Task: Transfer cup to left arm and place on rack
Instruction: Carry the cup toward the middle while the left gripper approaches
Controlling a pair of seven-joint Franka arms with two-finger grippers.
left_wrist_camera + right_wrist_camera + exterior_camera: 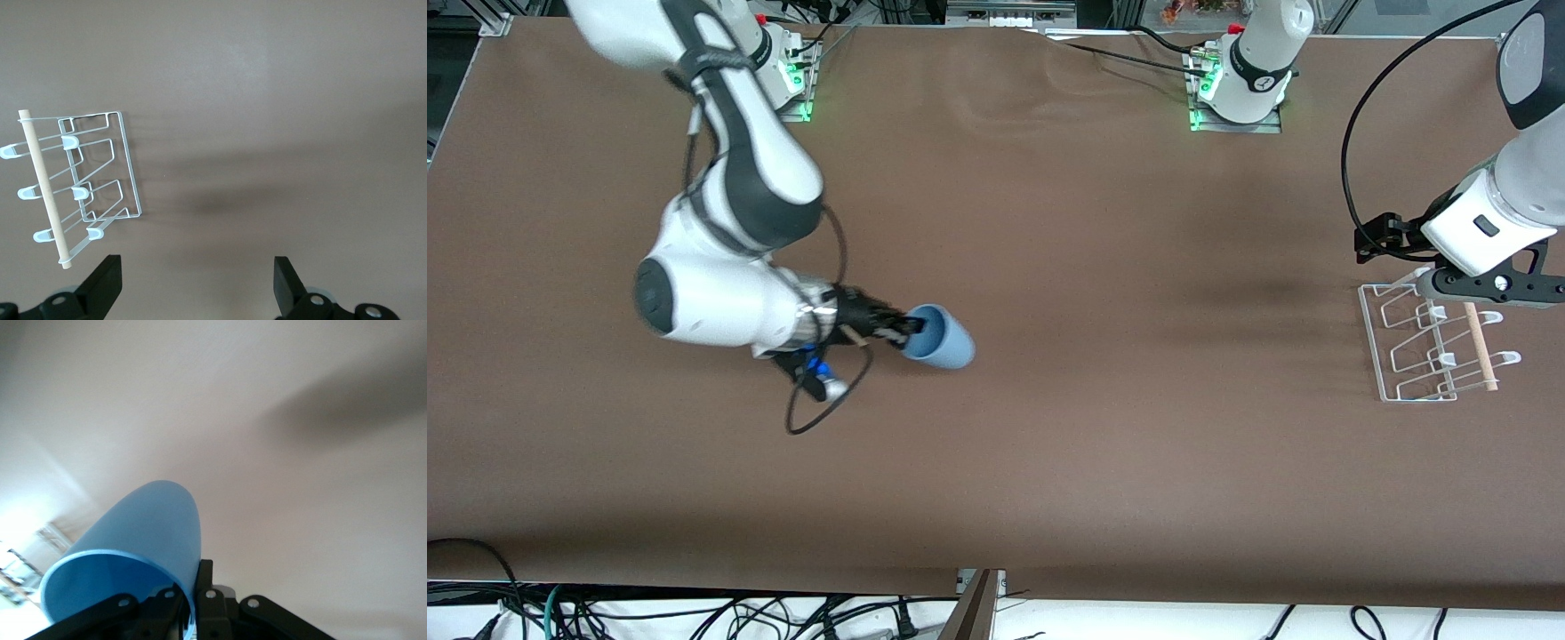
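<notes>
The light-blue cup (941, 339) lies tipped on its side in the air, its narrow base pointing toward the left arm's end of the table. My right gripper (914, 327) is shut on the cup's rim, one black finger inside and one outside. In the right wrist view the cup (143, 533) fills the space in front of the right gripper (193, 597). The white wire rack (1430, 347) with its wooden dowel stands at the left arm's end of the table. My left gripper (1494, 286) hovers over the rack's farther edge. It stands open and empty (198, 283), beside the rack (87, 180).
Bare brown table (1138, 427) spreads between the cup and the rack. Both arm bases (1240, 98) stand along the farther edge. A black cable loop (818, 409) hangs under the right wrist. Cables lie on the floor off the nearer edge.
</notes>
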